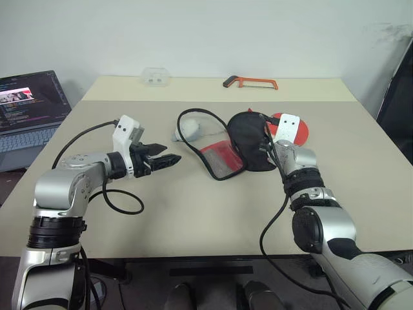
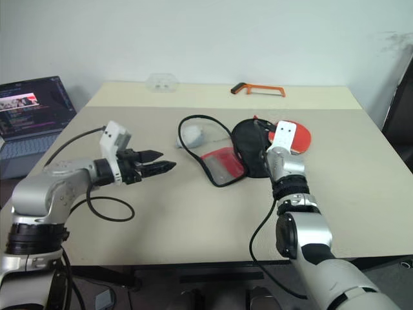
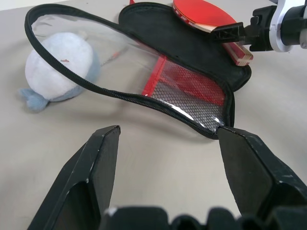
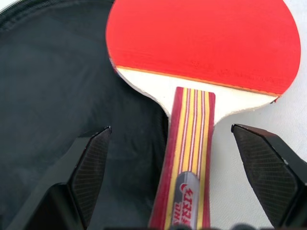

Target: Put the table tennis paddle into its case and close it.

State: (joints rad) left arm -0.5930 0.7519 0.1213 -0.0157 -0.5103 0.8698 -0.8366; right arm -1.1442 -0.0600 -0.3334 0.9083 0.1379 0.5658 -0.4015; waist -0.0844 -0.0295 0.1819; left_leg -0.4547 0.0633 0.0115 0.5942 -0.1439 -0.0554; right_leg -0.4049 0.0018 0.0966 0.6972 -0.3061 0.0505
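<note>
The case [image 1: 248, 139] lies unzipped mid-table, its black half spread flat and its red mesh flap [image 1: 219, 158] opened out to the left. The table tennis paddle [image 4: 201, 38] rests red face up at the black half's right edge, its striped handle [image 4: 189, 158] pointing at my right gripper [image 4: 171, 128]. That gripper is open, one finger on each side of the handle and clear of it. My left gripper [image 1: 164, 160] hovers open and empty left of the case, pointing at the mesh flap [image 3: 192, 91].
A pale blue plush toy [image 1: 187, 132] sits just behind the case's zip loop. An orange-framed hacksaw [image 1: 250, 82] and a clear plastic box [image 1: 155, 76] lie at the table's far edge. A laptop [image 1: 29, 103] stands off to the left.
</note>
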